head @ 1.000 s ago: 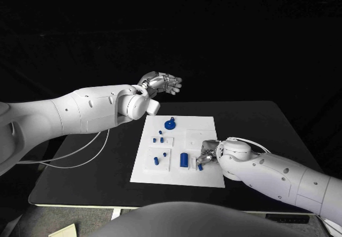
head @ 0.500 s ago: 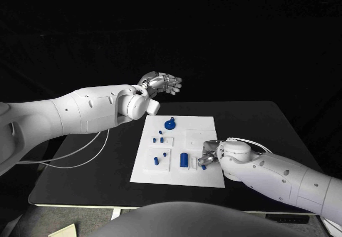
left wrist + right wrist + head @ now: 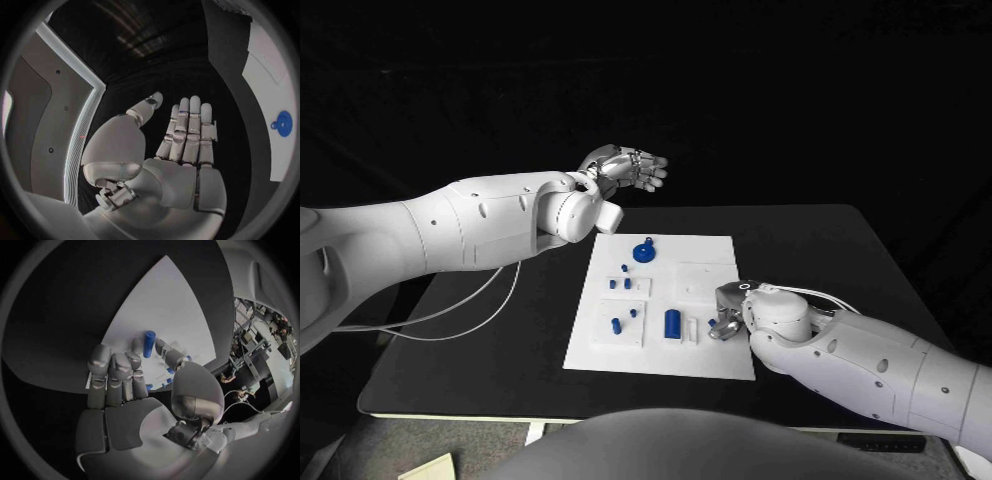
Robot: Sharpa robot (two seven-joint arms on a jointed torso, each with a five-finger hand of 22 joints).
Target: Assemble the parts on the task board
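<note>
The white task board (image 3: 711, 250) lies mid-table with several blue parts on it: a round knobbed piece (image 3: 645, 251) at its far end, small pegs (image 3: 613, 284) on its left half, and an upright cylinder (image 3: 672, 322) near the front. My right hand (image 3: 728, 312) hovers over the board's near right part. It pinches a small blue peg (image 3: 149, 344) between thumb and a fingertip, and the peg (image 3: 713, 324) also shows beside the fingers in the head view. My left hand (image 3: 629, 167) is raised beyond the board's far left corner, fingers straight and close together, holding nothing (image 3: 184, 145).
A white cable (image 3: 459, 312) loops over the black table (image 3: 834, 250) left of the board. The left forearm (image 3: 473, 220) hangs above the table's left side. The left wrist view catches the board's edge (image 3: 275, 90) with the round blue piece (image 3: 282, 123).
The right hand has shifted slightly over the board's near right part, and the small blue peg moved with it. The left arm has not moved.
</note>
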